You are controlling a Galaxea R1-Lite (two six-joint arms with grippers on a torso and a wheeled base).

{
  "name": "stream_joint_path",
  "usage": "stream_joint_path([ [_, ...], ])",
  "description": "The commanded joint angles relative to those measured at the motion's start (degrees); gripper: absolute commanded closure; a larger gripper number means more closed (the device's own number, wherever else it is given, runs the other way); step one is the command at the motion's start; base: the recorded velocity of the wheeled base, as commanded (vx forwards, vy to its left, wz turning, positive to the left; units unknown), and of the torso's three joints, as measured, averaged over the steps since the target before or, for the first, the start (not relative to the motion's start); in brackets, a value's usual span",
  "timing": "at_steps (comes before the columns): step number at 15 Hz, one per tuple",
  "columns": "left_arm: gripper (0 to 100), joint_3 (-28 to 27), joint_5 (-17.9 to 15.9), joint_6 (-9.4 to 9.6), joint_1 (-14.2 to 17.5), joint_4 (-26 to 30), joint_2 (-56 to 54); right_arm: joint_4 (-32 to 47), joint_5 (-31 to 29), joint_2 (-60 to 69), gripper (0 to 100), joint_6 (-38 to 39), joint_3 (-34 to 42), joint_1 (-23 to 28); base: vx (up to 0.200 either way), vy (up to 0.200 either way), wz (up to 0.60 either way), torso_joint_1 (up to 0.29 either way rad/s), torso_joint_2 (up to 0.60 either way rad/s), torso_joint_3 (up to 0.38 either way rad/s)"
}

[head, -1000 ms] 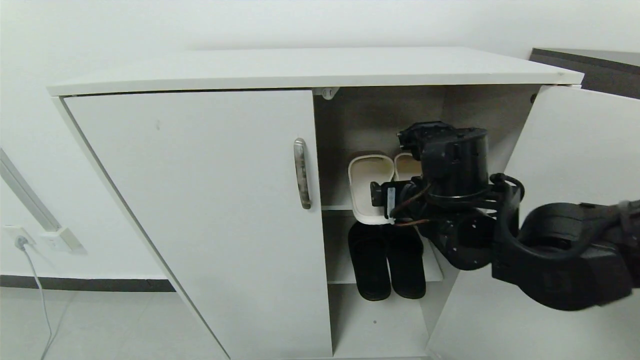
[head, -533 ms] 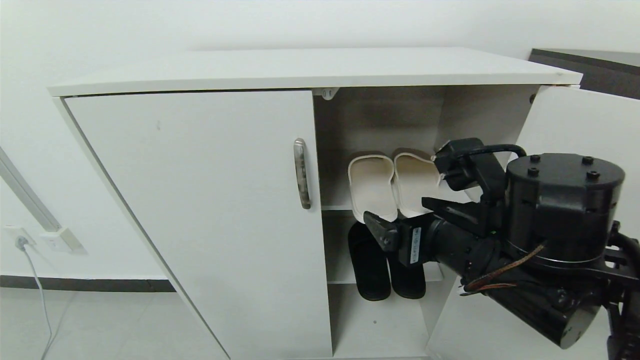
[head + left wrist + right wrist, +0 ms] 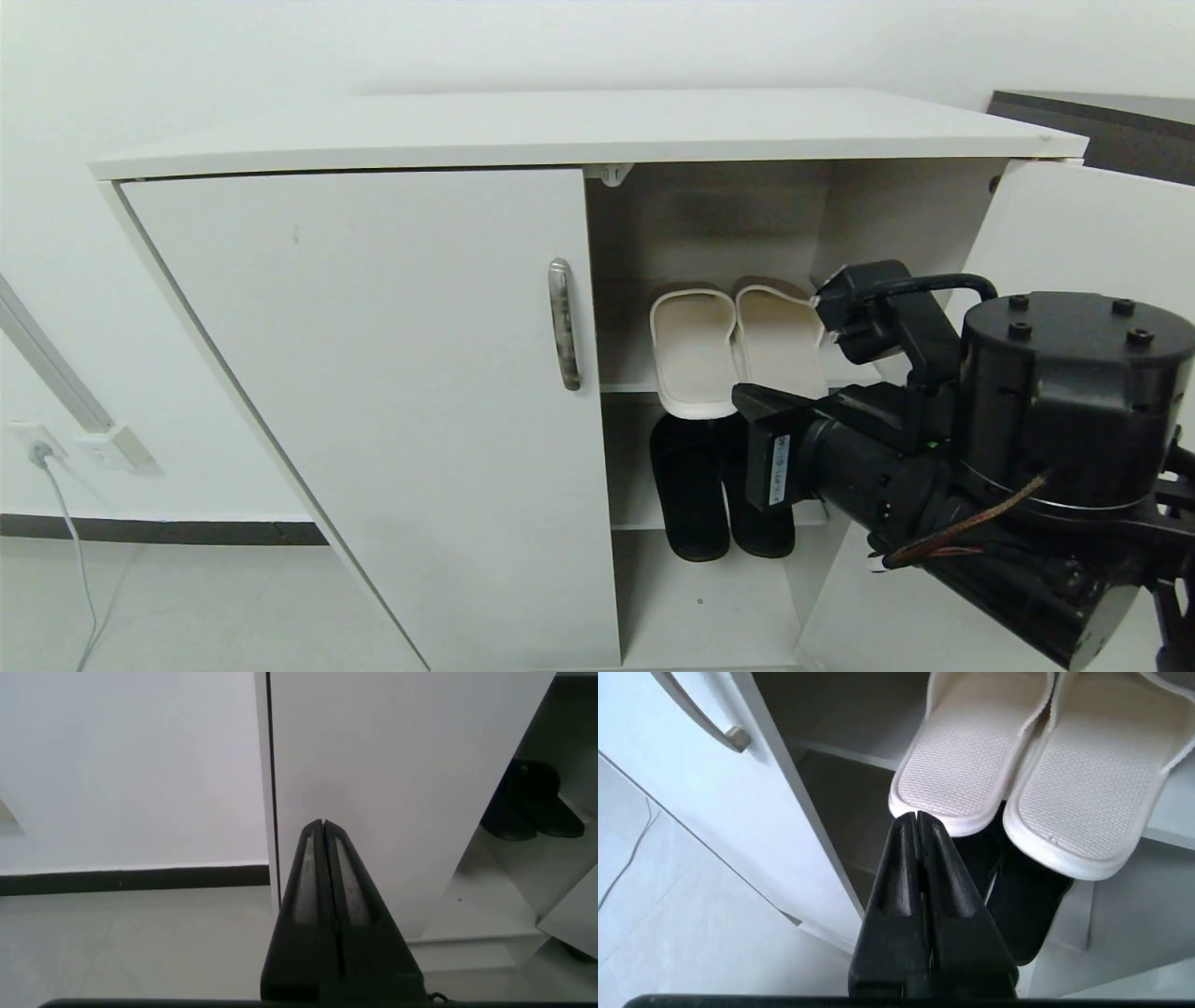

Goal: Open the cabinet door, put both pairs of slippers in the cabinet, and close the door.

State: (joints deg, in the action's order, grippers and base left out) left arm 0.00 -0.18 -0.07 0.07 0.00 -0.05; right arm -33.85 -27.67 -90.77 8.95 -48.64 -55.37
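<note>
The white cabinet (image 3: 579, 131) has its left door (image 3: 373, 373) closed and its right door (image 3: 1074, 243) swung open. A white pair of slippers (image 3: 733, 350) (image 3: 1036, 775) lies on the upper shelf with the heels overhanging the front edge. On the shelf below lies a black pair of slippers (image 3: 691, 495) (image 3: 1036, 905) (image 3: 533, 803). My right gripper (image 3: 752, 399) (image 3: 918, 826) is shut and empty, just in front of the white heels and outside the opening. My left gripper (image 3: 322, 831) is shut, low down, facing the closed door's outer edge.
A metal handle (image 3: 561, 322) (image 3: 701, 714) sits on the closed door beside the opening. A wall socket with a cable (image 3: 37, 453) is at the far left above the pale floor. A dark desk edge (image 3: 1102, 131) stands behind the open door.
My right arm has drawn back out of the cabinet from the white slippers, then shifted slightly right. Both pairs lie where they were.
</note>
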Motion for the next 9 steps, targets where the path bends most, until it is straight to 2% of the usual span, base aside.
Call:
stream_joint_path([
  [1,100,0.0,0.01,-0.01,0.01,0.09,0.05,0.02,-0.01,-0.55,100,0.02,0.12,-0.09,-0.2,0.0,0.0,0.002,0.01,0.002],
  [9,100,0.0,-0.08,-0.01,0.01,0.0,0.05,0.02,-0.01,-1.25,100,0.02,0.21,0.0,-0.2,0.0,0.0,0.004,0.0,0.004],
])
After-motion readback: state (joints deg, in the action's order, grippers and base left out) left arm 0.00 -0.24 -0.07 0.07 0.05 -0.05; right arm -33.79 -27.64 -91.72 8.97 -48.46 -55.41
